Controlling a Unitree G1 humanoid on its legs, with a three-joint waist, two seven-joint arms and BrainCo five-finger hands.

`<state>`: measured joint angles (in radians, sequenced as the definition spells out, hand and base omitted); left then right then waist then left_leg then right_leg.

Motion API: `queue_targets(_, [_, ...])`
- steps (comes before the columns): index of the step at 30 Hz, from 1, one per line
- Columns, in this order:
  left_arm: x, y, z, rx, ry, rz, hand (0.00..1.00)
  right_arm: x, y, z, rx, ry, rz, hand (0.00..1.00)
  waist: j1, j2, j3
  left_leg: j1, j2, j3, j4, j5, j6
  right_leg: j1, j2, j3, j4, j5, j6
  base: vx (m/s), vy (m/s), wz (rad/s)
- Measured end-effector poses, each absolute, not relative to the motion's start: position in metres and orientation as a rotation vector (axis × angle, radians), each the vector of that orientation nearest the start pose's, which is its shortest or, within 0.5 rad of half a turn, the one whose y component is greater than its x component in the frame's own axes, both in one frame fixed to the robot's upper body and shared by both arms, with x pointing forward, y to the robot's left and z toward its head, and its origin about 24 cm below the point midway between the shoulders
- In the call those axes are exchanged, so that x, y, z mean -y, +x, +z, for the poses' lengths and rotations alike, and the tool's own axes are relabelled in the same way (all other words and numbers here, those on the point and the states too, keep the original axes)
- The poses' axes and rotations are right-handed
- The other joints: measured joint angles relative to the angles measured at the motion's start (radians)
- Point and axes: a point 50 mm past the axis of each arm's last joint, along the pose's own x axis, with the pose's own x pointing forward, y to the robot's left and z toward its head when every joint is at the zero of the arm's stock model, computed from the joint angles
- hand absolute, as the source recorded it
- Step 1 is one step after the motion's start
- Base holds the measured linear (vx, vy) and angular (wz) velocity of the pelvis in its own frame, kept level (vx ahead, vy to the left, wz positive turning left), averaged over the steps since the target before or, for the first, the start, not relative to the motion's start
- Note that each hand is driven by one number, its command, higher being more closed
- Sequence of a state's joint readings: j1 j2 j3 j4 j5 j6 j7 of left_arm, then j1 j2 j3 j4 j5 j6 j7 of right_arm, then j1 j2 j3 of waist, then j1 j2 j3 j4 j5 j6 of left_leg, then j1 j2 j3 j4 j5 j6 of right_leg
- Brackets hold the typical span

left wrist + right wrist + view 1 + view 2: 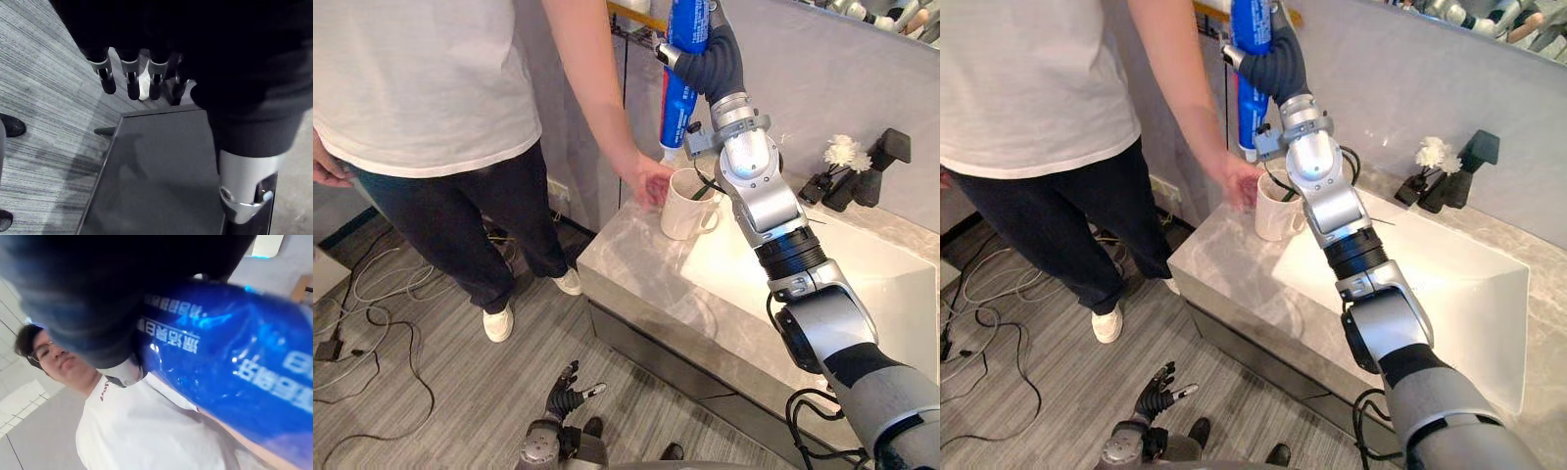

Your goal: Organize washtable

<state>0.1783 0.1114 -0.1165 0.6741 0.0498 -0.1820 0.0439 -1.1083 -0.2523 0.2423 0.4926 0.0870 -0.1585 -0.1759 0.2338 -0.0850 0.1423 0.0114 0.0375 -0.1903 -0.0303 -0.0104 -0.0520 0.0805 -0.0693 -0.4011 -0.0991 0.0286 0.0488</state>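
**tilefan:** what's worrying you most right now?

**me:** The person (431, 88) is standing right at the corner I'm working over, and their hand (651, 181) is touching the white mug (688, 206). My right hand (713, 61) is gripping the blue toothpaste tube (683, 69), fingers wrapped round it. I'm holding it upright, with its lower end just above the mug's rim. If I'm bringing it down and missing the opening, I'm probably tipping the mug or bumping their hand. The tube looks soft too, so I'm guessing too tight a squeeze could be pushing paste out.

**tilefan:** and the other arm?

**me:** My left hand (570, 390) is hanging low over the floor, fingers loose, carrying nothing.

**tilefan:** what's the surface like?

**me:** The washtable (636, 264) is pale marbled stone and looks smooth, so I'm expecting the mug to slide easily. The mug is sitting near the corner, beside the white basin (862, 284). A black faucet (871, 171) is standing behind the basin, with a white flower (843, 152) just beside it. Down below, the grey striped floor (460, 392) has loose cables (372, 323) trailing near the person's shoes.
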Motion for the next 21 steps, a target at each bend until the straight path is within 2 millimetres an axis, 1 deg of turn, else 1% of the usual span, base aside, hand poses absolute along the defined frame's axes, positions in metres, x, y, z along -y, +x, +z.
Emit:
queue_targets(2, [-0.1714,0.1449,-0.1160,-0.662,0.181,-0.031,0.00,0.0774,0.3722,0.2979,0.754,-0.257,0.163,1.00,-0.002,0.002,0.015,0.000,-0.002,0.001,0.003,0.000,0.000,-0.004,-0.004,0.001,0.012,-0.004,0.001,0.00,0.000,0.00])
queue_targets(13, [-0.1716,0.1450,-0.1159,-0.661,0.187,-0.019,0.00,0.0777,0.3728,0.2972,0.748,-0.256,0.163,1.00,-0.004,0.006,0.018,0.004,0.002,0.013,0.003,-0.001,0.002,-0.016,-0.005,0.017,0.035,-0.015,0.000,0.00,0.006,-0.03])
queue_targets(18, [-0.1724,0.1440,-0.1168,-0.668,0.190,-0.014,0.00,0.0777,0.3725,0.2970,0.748,-0.255,0.166,1.00,-0.015,0.009,0.020,0.010,0.003,0.019,0.003,-0.002,0.002,-0.016,-0.006,0.023,0.041,-0.016,-0.001,-0.01,0.015,-0.04])
queue_targets(19, [-0.1729,0.1434,-0.1172,-0.671,0.191,-0.013,0.00,0.0779,0.3713,0.2961,0.751,-0.250,0.169,1.00,-0.025,0.009,0.020,0.012,0.003,0.020,0.003,-0.002,0.002,-0.016,-0.006,0.024,0.042,-0.016,-0.001,0.00,0.000,0.00])
queue_targets(21, [-0.1735,0.1427,-0.1179,-0.676,0.192,-0.013,0.00,0.0795,0.3692,0.2916,0.749,-0.242,0.173,1.00,-0.028,0.009,0.020,0.015,0.003,0.025,0.003,-0.002,0.003,-0.016,-0.006,0.029,0.044,-0.016,-0.001,-0.02,0.016,-0.07])
